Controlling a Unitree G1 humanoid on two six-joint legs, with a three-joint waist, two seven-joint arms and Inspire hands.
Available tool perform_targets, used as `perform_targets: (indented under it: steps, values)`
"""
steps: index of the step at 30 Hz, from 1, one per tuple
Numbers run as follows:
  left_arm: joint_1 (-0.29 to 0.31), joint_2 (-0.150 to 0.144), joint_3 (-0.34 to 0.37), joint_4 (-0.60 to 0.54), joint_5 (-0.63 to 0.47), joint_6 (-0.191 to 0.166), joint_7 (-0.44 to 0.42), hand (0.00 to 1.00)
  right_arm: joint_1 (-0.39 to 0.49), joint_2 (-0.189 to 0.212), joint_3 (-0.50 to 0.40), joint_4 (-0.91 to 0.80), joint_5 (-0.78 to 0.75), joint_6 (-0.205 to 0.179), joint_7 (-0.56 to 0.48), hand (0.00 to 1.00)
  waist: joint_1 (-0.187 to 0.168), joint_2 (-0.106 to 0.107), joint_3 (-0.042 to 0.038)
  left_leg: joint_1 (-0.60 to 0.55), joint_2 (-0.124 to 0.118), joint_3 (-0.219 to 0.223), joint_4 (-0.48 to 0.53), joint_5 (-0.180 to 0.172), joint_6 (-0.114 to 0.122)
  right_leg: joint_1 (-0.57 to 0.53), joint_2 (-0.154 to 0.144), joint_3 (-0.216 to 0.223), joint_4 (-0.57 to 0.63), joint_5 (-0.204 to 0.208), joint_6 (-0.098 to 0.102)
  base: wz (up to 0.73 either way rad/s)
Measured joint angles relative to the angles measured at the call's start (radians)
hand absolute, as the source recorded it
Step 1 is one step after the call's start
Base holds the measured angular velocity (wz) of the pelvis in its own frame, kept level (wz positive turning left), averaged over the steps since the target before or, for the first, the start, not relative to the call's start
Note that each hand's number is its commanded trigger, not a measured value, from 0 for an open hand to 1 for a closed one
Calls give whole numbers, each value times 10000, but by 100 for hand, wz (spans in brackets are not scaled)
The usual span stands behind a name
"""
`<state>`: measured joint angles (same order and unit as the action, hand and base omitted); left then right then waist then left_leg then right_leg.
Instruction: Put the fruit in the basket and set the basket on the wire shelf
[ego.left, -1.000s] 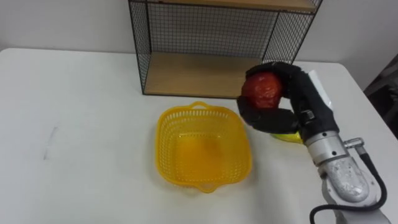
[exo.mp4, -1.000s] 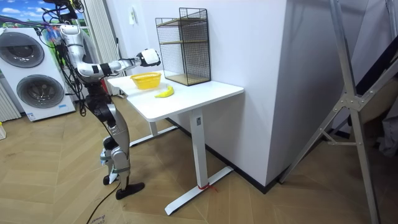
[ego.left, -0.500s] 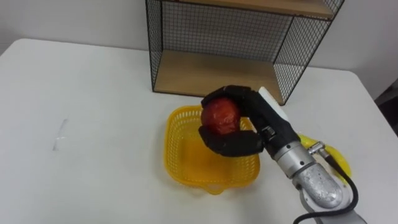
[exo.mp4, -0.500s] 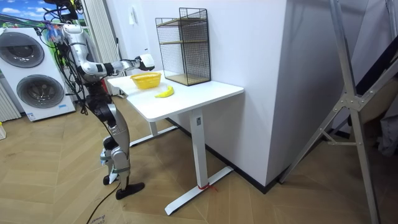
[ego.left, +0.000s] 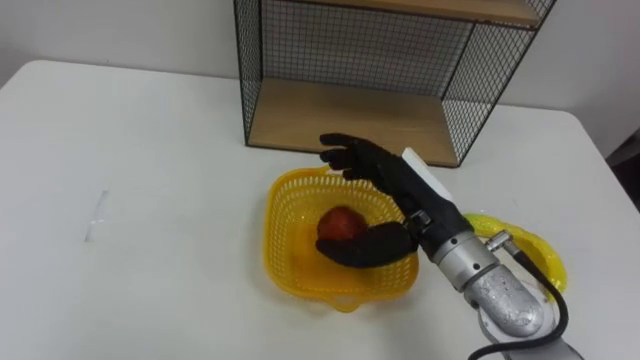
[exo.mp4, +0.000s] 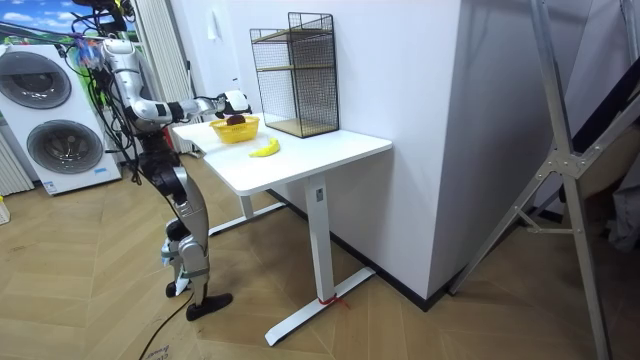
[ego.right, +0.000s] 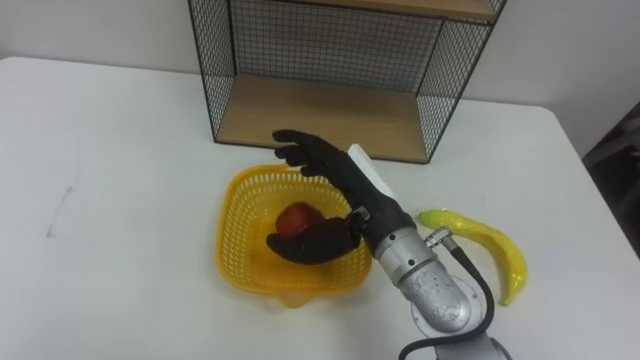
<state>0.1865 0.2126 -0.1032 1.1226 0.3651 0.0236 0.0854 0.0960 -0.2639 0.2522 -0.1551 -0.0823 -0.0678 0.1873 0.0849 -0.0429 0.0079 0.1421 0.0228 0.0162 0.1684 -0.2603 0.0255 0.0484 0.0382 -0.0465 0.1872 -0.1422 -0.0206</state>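
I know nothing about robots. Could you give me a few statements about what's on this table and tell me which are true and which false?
1. The apple lies inside the basket. True.
2. The right hand is clamped round the apple. False: its fingers are stretched open over the basket.
3. The banana is in the basket too. False: it lies on the table, to the basket's right.
4. The basket stands on the table, in front of the wire shelf. True.
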Motion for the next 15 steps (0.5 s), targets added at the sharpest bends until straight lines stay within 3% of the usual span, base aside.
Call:
perform_targets:
  steps: [15]
  values:
    - [4,3,0,-23,1,1,214,0,0,-1,-2,0,9,6,-2,0,-1,-45,-46,7,-3,-14,31,1,-1,15,-9,-21,3,0,0,0]
